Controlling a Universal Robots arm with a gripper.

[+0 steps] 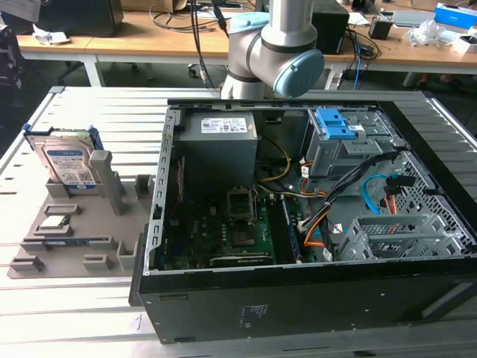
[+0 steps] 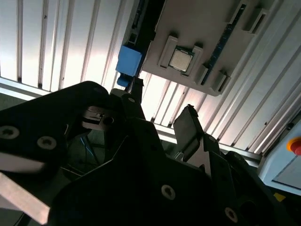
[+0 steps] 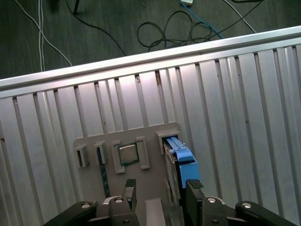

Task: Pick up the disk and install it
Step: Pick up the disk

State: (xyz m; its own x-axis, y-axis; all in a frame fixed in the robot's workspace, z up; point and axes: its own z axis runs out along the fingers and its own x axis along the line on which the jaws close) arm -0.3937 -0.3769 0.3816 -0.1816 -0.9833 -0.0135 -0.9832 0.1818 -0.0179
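The disk (image 1: pixel 68 160) stands on edge in a slot at the back of the grey holder tray (image 1: pixel 82 224), on the exterior view's left, its white and blue label facing out. In the first wrist view I look down on its blue side rail (image 3: pixel 181 157); the same rail is a blue block (image 2: pixel 128 61) in the second wrist view. My gripper (image 3: pixel 160 197) hangs well above the tray, open, with nothing between its black fingers (image 3: pixel 194 193). One finger is roughly over the disk's edge. The gripper (image 2: pixel 162 122) is also in the second wrist view.
A small square processor chip (image 3: pixel 126 154) lies in the tray beside the disk. The open computer case (image 1: pixel 313 224) takes up the middle and right, with a power supply (image 1: pixel 220 138), a blue-fronted drive bay (image 1: pixel 335 130) and a metal cage (image 1: pixel 395 235). The slatted table (image 3: pixel 235 103) ends near cables on the floor.
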